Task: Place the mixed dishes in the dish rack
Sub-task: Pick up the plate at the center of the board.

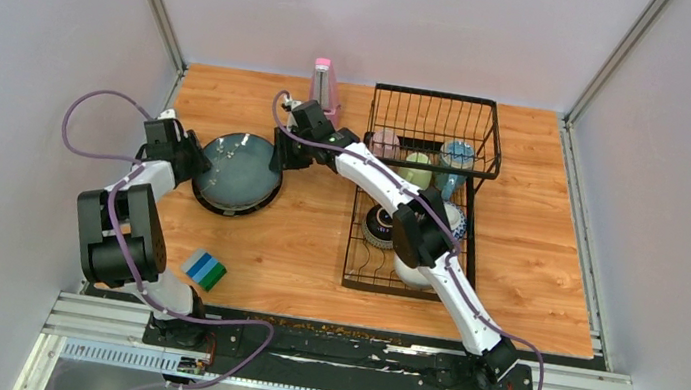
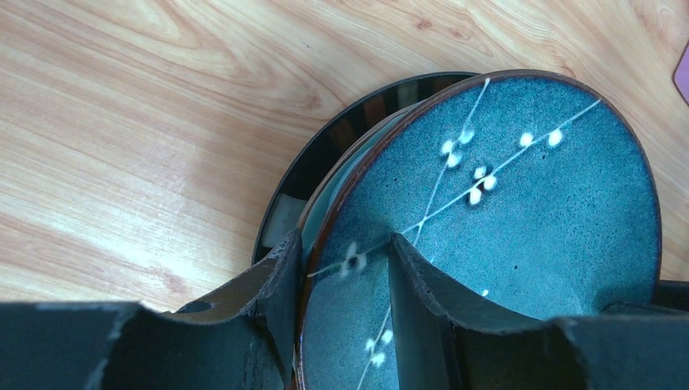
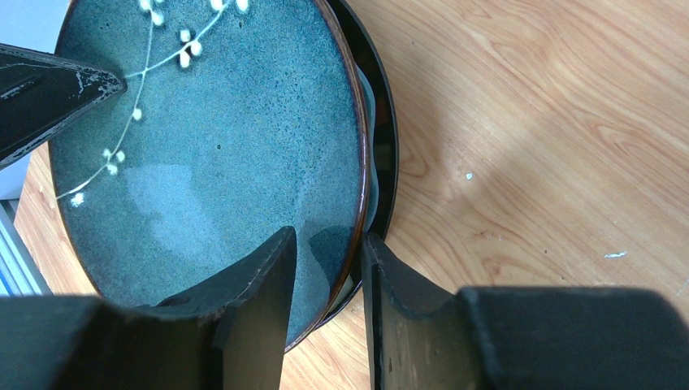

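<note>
Where the upper plate lies on the lower plate, on the wooden table just left of the dish rack, my left gripper grips the upper one's left rim, jaws half-closed, one finger on its flecked face and one outside its edge, that side raised. My right gripper straddles the opposite rim, jaws narrow; whether they pinch it I cannot tell. A pale green mug stands in the rack's basket end
</note>
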Tool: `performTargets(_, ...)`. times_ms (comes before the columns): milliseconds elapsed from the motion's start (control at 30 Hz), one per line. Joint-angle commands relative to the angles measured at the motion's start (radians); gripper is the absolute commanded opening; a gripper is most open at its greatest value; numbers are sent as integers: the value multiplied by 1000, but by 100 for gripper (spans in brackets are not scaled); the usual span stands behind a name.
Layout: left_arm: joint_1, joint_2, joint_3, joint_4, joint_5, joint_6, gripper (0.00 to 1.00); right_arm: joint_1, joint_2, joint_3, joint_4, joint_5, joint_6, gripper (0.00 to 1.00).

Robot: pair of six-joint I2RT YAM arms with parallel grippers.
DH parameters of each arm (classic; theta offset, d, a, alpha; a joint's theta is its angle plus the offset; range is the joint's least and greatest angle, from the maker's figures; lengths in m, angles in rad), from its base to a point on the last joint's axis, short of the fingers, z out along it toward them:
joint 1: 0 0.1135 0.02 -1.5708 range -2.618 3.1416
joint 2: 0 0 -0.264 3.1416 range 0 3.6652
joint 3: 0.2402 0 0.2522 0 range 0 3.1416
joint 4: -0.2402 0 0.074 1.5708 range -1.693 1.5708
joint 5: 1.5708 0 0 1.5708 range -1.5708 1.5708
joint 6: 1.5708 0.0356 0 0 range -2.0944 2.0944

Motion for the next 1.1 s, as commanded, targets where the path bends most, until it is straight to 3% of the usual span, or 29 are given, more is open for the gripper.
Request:
performTargets(0,-50,-70,-42,115,161,-35,30,11,-130,-8,91,-104,42,35)
performTargets(167,-50,-92,-46,128,174,-51,41,11,-146,-14,94,-98,42,37)
performTargets(500,-50,-83,-45,131,203,-61,41,14,-145,-15,98,-93,46,37)
performTargets(800,-50,-99,-29,42,85,-59,56,33,-144,-8,100,-107,-1,37)
performTargets(1067,-50,-121,-16,20,66,-56,60,44,-141,-5,101,-90,-5,36)
